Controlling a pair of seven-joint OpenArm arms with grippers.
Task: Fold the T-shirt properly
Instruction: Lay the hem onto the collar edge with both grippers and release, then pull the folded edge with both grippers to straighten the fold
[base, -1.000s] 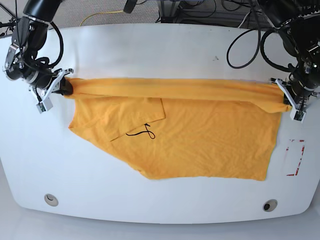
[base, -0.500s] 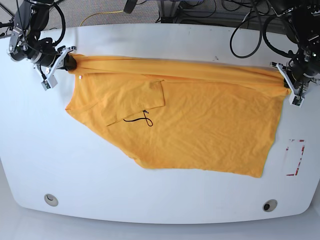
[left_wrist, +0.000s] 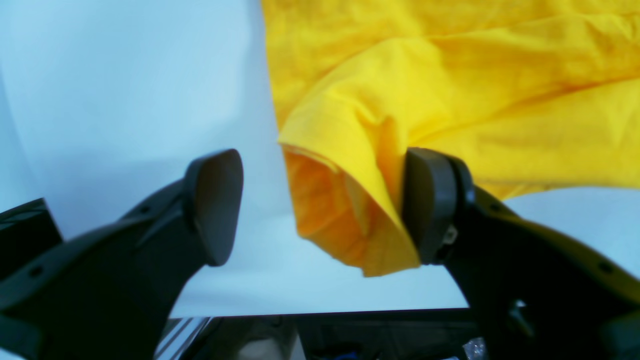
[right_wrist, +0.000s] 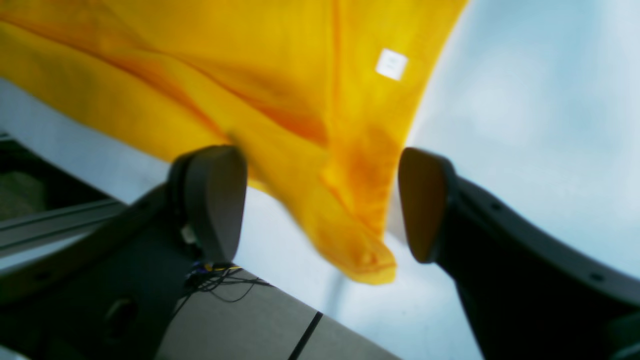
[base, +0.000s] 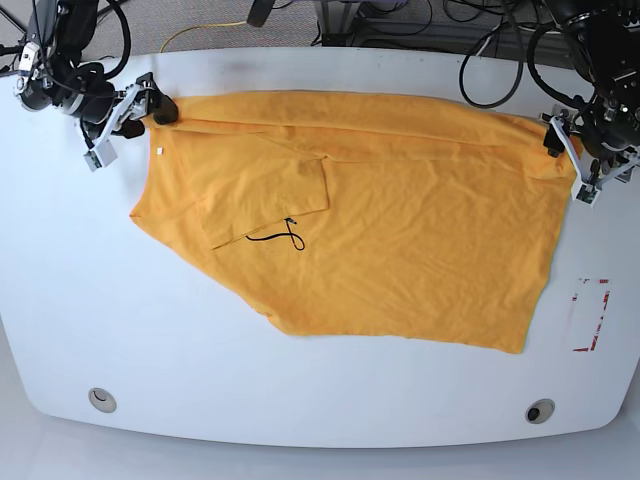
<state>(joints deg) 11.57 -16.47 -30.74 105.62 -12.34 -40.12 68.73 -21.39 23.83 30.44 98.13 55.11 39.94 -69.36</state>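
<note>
The plain orange-yellow short-sleeved T-shirt of thin soft fabric (base: 390, 230) is spread nearly flat on the white desk (base: 320, 400), occupying approx. its centre and far half; one sleeve is folded in over the body.

Handling, as judged: light, limp, no stiffness; wrinkles and drag on the desk are to be expected. No fragility. Hold is best taken at hems, corners or seam lines, where doubled fabric gives the jaws more to bite; two-point hold is advised for any fold.

Jaw state: left gripper (left_wrist: 320, 205) jaws are spread, with a bunched shirt corner lying loose between them, touching one pad. Right gripper (right_wrist: 320, 205) jaws are likewise spread, a fabric corner hanging between, not pinched.

Markings: a small white tag (right_wrist: 391, 64) is seen on the shirt near the right gripper; no text is legible. A thin black curl (base: 280, 238), poss. a thread, lies on the shirt by the folded sleeve. A red-and-white marking (base: 590, 315) on the desk beside the shirt's edge is unreadable.
</note>
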